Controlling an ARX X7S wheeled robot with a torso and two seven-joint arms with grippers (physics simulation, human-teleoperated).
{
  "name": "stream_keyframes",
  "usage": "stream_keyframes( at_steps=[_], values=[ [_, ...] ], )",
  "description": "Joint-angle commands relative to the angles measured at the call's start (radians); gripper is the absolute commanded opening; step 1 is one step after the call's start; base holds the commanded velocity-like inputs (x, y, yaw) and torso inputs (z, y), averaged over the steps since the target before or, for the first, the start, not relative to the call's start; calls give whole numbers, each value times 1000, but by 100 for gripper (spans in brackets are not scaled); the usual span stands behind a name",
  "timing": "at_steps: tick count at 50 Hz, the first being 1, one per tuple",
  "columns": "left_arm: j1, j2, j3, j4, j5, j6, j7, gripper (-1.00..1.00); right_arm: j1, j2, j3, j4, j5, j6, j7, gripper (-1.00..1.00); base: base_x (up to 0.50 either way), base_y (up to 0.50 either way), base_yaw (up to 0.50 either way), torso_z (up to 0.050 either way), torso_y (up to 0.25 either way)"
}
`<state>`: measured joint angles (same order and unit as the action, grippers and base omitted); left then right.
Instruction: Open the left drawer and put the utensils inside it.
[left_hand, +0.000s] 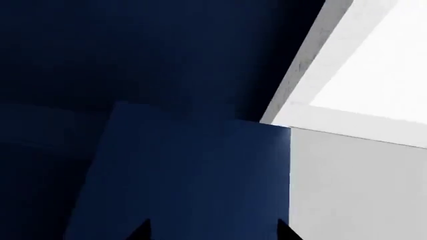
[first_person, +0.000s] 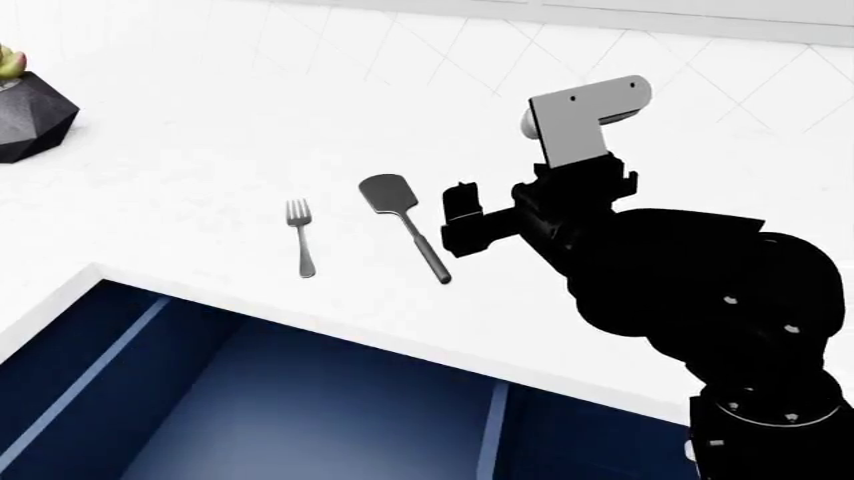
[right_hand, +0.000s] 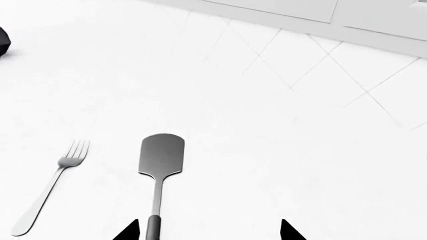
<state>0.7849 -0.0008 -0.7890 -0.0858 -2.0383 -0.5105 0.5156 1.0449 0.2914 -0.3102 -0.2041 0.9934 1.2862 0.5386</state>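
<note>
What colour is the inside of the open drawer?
Navy blue; the drawer interior shows best in the head view.

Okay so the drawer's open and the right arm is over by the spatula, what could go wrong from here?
The right gripper looks off-centre: the spatula handle lies near one fingertip, so closing may nudge it rather than grip it.

The fork lies close beside the spatula and could get knocked toward the counter edge.

Both utensils lie flat on the counter, so the fingers may scrape the surface.

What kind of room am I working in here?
Most likely a simulated kitchen: a white countertop with a fork and spatula on it, an open navy drawer below, tiled wall behind.
</note>
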Motion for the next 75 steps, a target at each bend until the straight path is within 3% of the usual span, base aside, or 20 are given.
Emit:
stream_keyframes(
  at_steps=[1,5,13,15,20,26,35,56,59,67,75],
  values=[
    [0,1,-92,-107,-212,135,46,100,6,2,-9,7,8,-1,8,100,0,0,0,0,0],
    [0,1,-60,-146,-280,244,22,100,16,-5,-15,26,3,3,18,100,0,0,0,0,0],
    [0,1,48,-121,-211,386,-14,100,151,-36,-77,171,15,93,-30,100,0,0,0,0,0],
    [0,1,60,-124,-206,401,-16,100,215,-64,-98,276,49,152,-88,100,0,0,0,0,0],
    [0,0,85,-155,-206,405,-22,100,347,-139,-204,550,-50,56,-219,100,0,0,0,0,0],
    [-11,-10,120,-164,-204,435,-34,100,445,-160,-318,631,-54,97,-355,100,0,0,0,0,0],
    [-39,-34,139,-224,-212,429,-27,100,451,-205,-271,790,-78,20,-313,100,0,0,0,0,0],
    [-61,-48,166,-249,-203,446,-31,100,369,-279,-396,942,-115,-124,-363,100,0,0,0,0,0],
    [-66,-51,173,-253,-200,446,-29,100,378,-290,-451,1034,-99,-202,-405,100,0,0,0,0,0],
    [-71,-59,177,-269,-202,446,-25,100,426,-291,-767,1165,194,-363,-378,100,0,0,0,0,0],
    [-69,-51,183,-246,-195,460,-33,100,449,-291,-920,1222,341,-424,-375,100,0,0,0,0,0]
  ],
)
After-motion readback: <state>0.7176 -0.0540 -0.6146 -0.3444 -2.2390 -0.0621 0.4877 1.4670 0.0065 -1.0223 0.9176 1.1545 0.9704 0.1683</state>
